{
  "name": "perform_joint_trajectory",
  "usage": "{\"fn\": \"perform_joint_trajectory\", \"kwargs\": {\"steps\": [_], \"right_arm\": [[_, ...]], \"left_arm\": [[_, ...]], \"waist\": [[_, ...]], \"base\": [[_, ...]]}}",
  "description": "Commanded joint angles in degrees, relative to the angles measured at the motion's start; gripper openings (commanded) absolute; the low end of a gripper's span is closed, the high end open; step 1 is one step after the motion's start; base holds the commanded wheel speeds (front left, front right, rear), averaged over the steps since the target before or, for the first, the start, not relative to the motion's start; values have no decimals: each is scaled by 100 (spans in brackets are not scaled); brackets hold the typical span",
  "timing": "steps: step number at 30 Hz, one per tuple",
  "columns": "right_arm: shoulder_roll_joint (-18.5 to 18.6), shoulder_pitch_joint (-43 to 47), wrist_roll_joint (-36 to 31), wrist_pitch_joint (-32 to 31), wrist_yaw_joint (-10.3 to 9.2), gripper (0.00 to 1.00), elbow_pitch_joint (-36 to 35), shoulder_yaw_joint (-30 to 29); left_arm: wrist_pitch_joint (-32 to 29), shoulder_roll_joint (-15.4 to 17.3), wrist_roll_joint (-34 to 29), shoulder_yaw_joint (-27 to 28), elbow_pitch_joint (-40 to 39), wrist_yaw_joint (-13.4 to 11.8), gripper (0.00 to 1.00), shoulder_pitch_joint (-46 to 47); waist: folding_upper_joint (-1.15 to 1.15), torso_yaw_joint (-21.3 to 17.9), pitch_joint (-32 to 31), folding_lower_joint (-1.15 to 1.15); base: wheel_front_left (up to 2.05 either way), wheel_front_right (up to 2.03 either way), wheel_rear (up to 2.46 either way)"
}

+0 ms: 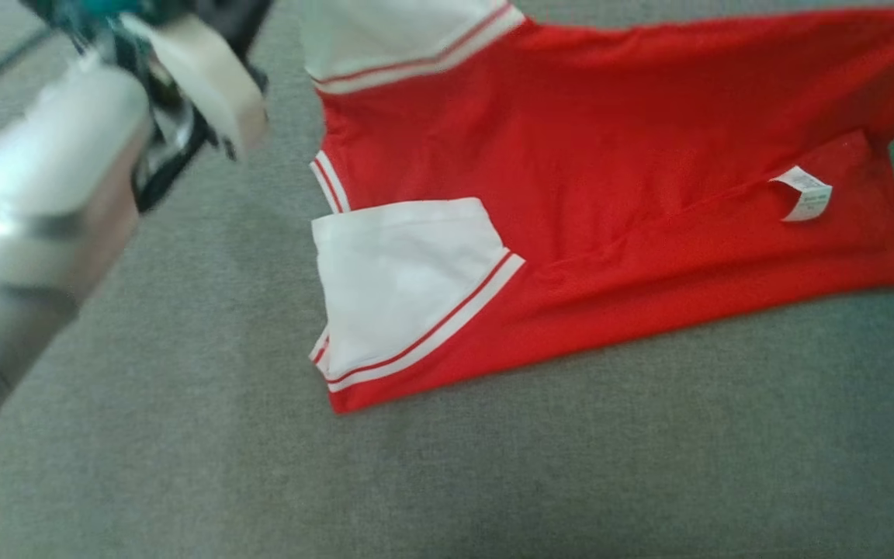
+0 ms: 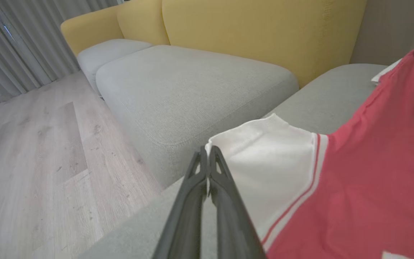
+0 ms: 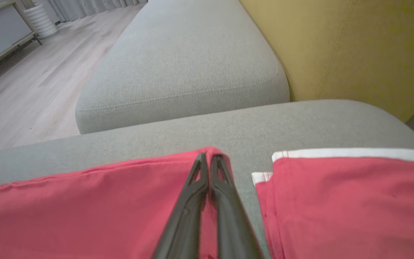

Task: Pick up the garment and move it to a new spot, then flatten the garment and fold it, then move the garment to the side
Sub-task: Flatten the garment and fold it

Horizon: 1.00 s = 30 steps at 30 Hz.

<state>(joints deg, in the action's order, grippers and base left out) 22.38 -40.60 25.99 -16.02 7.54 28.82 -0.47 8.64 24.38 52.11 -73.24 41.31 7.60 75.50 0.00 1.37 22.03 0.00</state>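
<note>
Red garment (image 1: 610,155) lying spread across the grey sofa cushion (image 1: 183,435), left gripper (image 2: 207,153) pinching its white sleeve (image 2: 264,158) corner with jaws closed, right gripper (image 3: 210,158) clamping the red hem.

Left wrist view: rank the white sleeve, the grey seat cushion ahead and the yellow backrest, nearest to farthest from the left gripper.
1. white sleeve, just right of the left gripper.
2. grey seat cushion, ahead, past the gap.
3. yellow backrest, behind that cushion, up top.
</note>
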Motion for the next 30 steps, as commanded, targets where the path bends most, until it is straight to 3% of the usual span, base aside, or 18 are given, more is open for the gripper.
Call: {"fn": "perform_joint_trajectory", "kwargs": {"steps": [1,9,16,22,23,24,25,26,27,30], "right_arm": [[123,175,47,70,-5,0,-200,-8],[216,1031,115,85,-5,0,-260,-357],[191,1637,55,144,-5,0,-200,-642],[24,1876,-30,209,-5,0,-102,-785],[-8,1897,-45,225,-5,6,-71,-805],[-34,1924,-73,245,-5,60,-43,-828],[-61,1952,-110,282,-5,100,-14,-874],[-96,1979,-143,339,-5,100,6,-925],[-143,2021,-156,387,-5,100,22,-973],[-307,2238,-106,501,-5,100,-25,-1072]], "left_arm": [[43,245,43,139,-149,-12,0,122],[65,736,139,75,-1080,-98,0,-747],[-31,1181,109,31,-2509,-523,0,-1750],[-201,1292,-169,3,-3313,-934,0,-2570],[-213,1275,-224,1,-3361,-996,0,-2700],[-192,1244,-253,-1,-3390,-1063,0,-2828],[-160,1212,-296,-2,-3394,-1140,0,-2947],[-108,1179,-364,-3,-3379,-1234,69,-3053],[-30,1132,-391,-3,-3345,-1367,100,-3170],[264,978,-430,52,-3221,-1808,100,-3515]], "waist": [[0,104,-104,0],[0,345,-506,0],[0,473,-641,0],[0,487,-588,0],[0,481,-585,0],[0,473,-593,0],[0,463,-607,0],[0,453,-628,0],[0,447,-653,0],[0,422,-751,0]], "base": [[0,0,0],[0,0,0],[0,0,0],[0,0,0],[0,0,0],[0,0,0],[0,0,0],[0,0,0],[0,0,0],[0,0,0]]}}
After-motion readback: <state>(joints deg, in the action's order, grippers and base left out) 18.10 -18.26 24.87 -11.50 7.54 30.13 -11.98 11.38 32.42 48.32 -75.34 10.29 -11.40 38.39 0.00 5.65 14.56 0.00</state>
